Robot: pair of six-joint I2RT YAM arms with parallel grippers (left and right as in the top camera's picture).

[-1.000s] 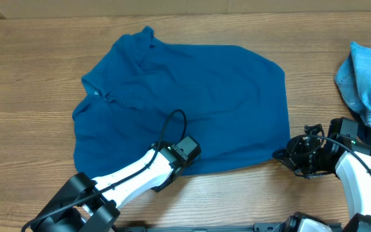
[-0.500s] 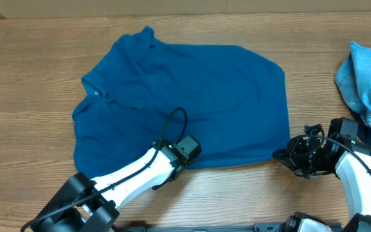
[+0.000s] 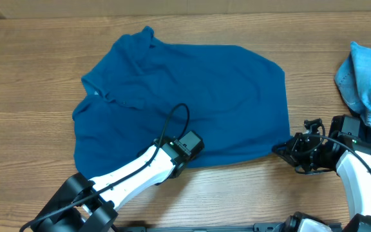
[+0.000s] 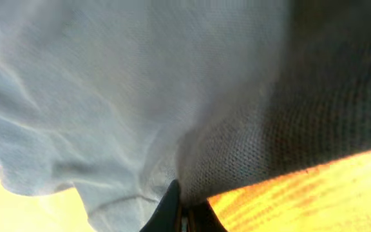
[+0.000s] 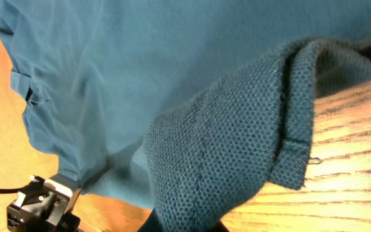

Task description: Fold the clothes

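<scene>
Deep-blue matte knit shirt: my left pincer clamps its hem, my right pincer clamps its corner, cloth spreading beyond both

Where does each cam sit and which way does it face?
Overhead: fixed above the table, looking down; both arms show, left gripper and right gripper shut on the blue shirt hem.
Left wrist: on the left arm, facing down at the hem; fabric fills the frame, closed fingertips at bottom.
Right wrist: on the right arm, looking across the shirt toward the left gripper; pinched corner up close.
Shared: overhead and right wrist both show the left gripper.
</scene>
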